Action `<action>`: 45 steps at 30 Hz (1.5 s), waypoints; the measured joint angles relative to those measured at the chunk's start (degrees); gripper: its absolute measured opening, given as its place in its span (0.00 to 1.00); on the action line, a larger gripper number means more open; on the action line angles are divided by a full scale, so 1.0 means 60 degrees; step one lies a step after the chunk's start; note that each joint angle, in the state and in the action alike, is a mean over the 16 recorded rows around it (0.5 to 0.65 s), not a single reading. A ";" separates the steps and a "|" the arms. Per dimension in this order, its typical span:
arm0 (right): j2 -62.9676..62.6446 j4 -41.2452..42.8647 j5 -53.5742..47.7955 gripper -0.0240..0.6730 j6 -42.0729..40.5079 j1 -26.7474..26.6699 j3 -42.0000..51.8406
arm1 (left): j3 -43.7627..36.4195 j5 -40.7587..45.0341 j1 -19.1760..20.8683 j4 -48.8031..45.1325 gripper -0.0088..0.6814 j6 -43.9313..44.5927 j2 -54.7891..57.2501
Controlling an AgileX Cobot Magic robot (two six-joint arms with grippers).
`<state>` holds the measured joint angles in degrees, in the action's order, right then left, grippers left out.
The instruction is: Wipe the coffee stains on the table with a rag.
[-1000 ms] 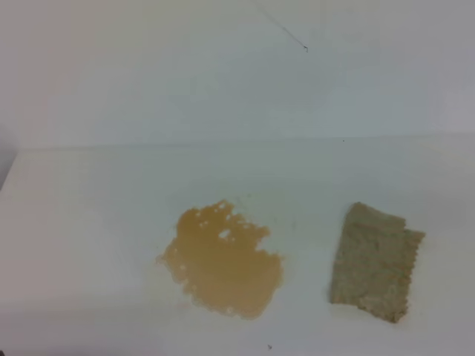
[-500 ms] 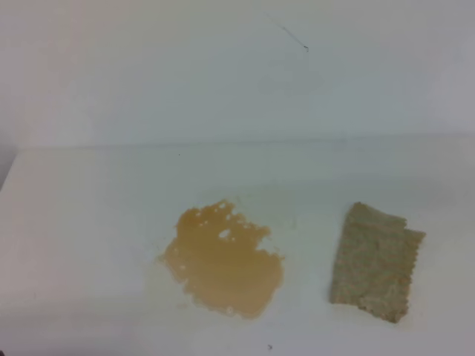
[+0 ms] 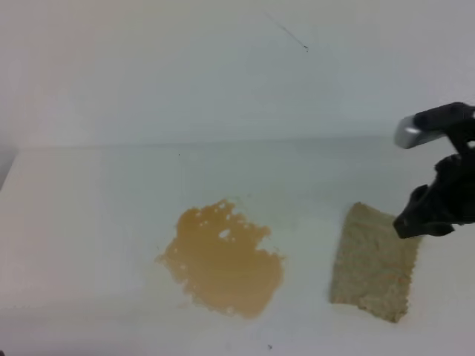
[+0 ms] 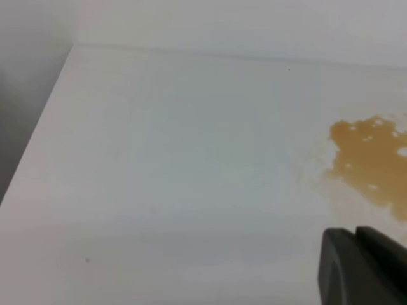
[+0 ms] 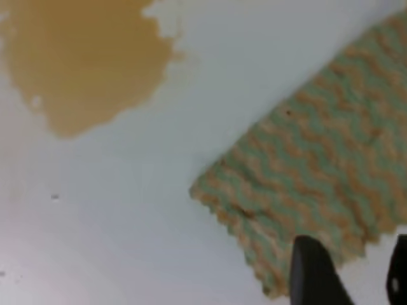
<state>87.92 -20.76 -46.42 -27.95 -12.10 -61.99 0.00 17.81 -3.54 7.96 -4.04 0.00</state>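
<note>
Coffee stains (image 3: 221, 259), one amber-brown wet blotch with ragged edges, are seen on the plain white desk (image 3: 89, 222), near the middle. They are not yet wiped. The small green-and-tan wavy-striped rag (image 3: 371, 263) of rough cloth is laid flat on the desk to the right of the blotch, apart from it, with bare white desk between the two.

The right black end effector (image 5: 346, 273) is seen over the far right edge of the rag. In the right wrist view two dark fingers (image 5: 315, 270) are seen with a gap between them, so it is spread apart, and nothing is gripped. Whether the cloth is touched cannot be told. Only a dark bit of the left end effector (image 4: 362, 267) is seen low in the left wrist view, near the blotch, and whether it is spread or clenched cannot be told.

Some things could go wrong. Only a thin edge of the rag could be pinched, and the cloth could slip out when lifted. The flat cloth could be missed, and the hard desk could be struck by the fingers. The wet blotch could be smeared wider if the rag is dragged bunched up.

Nothing else is seen between rag and blotch. A thin dark mark (image 3: 305, 48) is seen on the white wall (image 3: 148, 67) behind
</note>
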 joint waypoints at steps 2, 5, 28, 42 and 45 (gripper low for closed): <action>0.0530 0.0322 -0.0056 0.39 0.0281 -0.0309 -0.0425 | 0.0000 0.0000 0.0000 0.0000 0.01 0.0000 -0.0001; 0.1215 0.0737 -0.0061 0.46 0.0731 -0.0647 -0.0952 | 0.0000 0.0000 0.0000 0.0000 0.01 0.0000 -0.0002; 0.4533 0.1680 0.1059 0.55 0.2483 -0.0921 -0.1807 | -0.0022 -0.0009 -0.0001 0.0000 0.01 0.0000 -0.0022; 0.5529 0.2009 0.1360 0.20 0.2659 -0.1167 -0.2005 | 0.0000 0.0000 0.0000 0.0000 0.01 0.0000 -0.0008; 0.5622 0.2056 0.1326 0.13 0.2642 -0.1262 -0.2102 | 0.0000 0.0000 0.0000 0.0000 0.01 0.0000 -0.0008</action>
<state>121.65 -8.43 -38.46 -12.10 -19.67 -74.60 0.00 17.81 -3.54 7.96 -4.04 -0.05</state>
